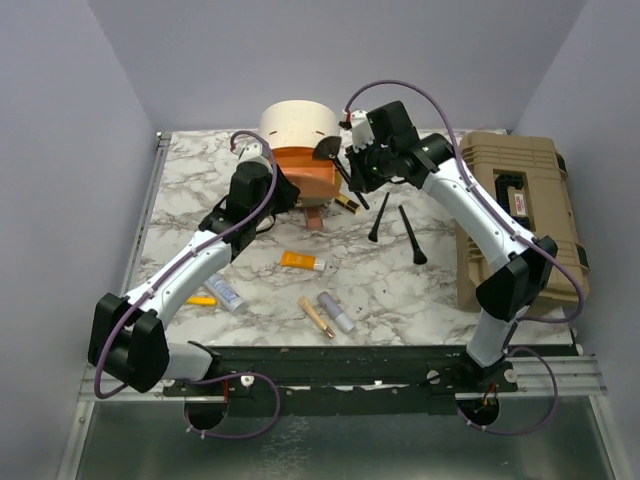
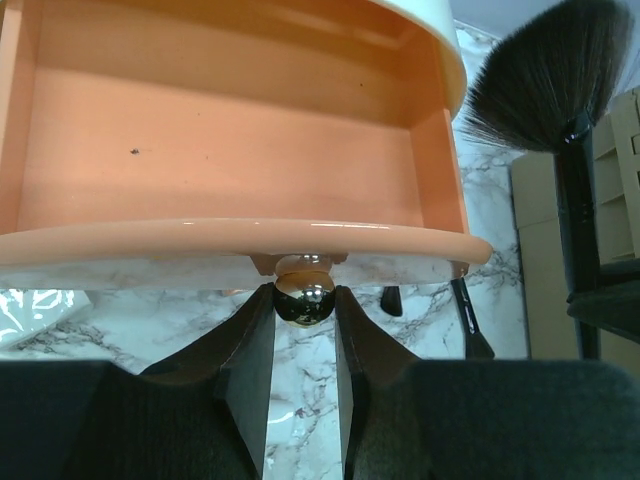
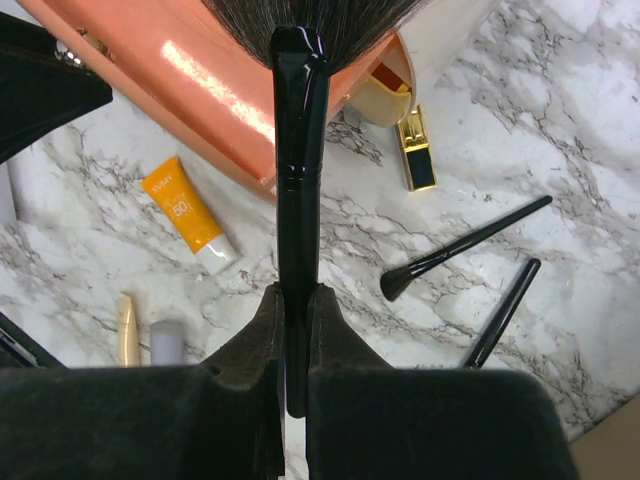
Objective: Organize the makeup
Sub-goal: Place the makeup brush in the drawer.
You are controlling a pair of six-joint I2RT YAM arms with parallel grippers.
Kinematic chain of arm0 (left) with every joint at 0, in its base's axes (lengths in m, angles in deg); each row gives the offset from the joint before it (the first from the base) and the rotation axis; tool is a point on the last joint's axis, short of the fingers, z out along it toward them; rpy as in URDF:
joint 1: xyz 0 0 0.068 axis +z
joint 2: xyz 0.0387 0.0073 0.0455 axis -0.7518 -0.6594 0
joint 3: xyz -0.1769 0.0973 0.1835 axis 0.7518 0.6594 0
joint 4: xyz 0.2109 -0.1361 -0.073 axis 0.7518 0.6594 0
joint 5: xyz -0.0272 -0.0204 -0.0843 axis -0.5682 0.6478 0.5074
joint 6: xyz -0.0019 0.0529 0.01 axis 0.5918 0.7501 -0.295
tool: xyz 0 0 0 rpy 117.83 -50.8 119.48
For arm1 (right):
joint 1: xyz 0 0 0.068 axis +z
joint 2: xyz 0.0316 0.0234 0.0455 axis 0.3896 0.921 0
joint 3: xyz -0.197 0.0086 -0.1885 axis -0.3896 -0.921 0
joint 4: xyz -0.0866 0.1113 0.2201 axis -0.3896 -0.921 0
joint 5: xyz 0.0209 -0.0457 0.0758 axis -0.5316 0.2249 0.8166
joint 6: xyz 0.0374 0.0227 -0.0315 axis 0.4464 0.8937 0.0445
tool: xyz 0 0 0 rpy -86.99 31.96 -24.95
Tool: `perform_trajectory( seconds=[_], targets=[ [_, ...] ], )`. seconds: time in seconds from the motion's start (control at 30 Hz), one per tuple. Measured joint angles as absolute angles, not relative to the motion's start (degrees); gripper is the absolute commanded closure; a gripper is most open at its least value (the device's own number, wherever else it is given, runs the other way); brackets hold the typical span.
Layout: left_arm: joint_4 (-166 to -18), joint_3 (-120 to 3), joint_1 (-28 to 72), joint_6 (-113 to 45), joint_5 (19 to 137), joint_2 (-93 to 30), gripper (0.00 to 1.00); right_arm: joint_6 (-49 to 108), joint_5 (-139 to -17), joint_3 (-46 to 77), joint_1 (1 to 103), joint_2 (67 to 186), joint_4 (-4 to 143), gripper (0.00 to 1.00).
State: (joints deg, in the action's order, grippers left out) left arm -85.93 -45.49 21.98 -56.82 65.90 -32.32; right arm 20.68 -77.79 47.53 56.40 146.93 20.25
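My left gripper [image 2: 303, 305] is shut on the shiny ball knob [image 2: 303, 298] of the orange drawer [image 2: 220, 160], which stands pulled open and looks bare inside. My right gripper [image 3: 297, 300] is shut on the handle of a black fan brush [image 3: 298, 150], whose bristles hang beside the drawer's right corner [image 2: 555, 80]. On the marble lie two thin black brushes [image 1: 378, 220] [image 1: 411, 235], an orange tube [image 1: 301, 262], a gold tube [image 3: 415, 150], a lilac tube [image 1: 336, 312], a whitish tube [image 1: 225, 292] and a yellow pen [image 1: 202, 300].
The cream-and-orange round case [image 1: 298, 125] stands at the back centre, the drawer sticking out of its upper part. A big tan toolbox [image 1: 520, 215] fills the right side of the table. Both arms [image 1: 190, 265] [image 1: 470, 205] reach in toward the case.
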Motion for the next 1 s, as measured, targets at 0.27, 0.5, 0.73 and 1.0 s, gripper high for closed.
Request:
perform_trajectory(
  seconds=[0.27, 0.5, 0.73, 1.0],
  targets=[
    [-86.4, -42.2, 21.6, -57.8, 66.3, -30.4, 0.72, 14.6, -77.3, 64.3, 56.4, 156.2, 10.5, 1.0],
    [-86.7, -41.9, 21.4, -57.6, 67.0, -30.2, 0.71, 12.6, -75.6, 71.4, 56.4, 160.0, 5.5, 0.99],
    [-86.7, -41.9, 21.3, -57.1, 67.6, -30.2, 0.68, 12.2, -72.7, 74.9, 56.8, 163.3, 2.6, 0.99],
    [-86.7, -41.9, 21.3, -56.5, 69.4, -30.2, 0.68, 12.2, -72.7, 77.6, 57.7, 167.5, 2.4, 0.97]
  ],
)
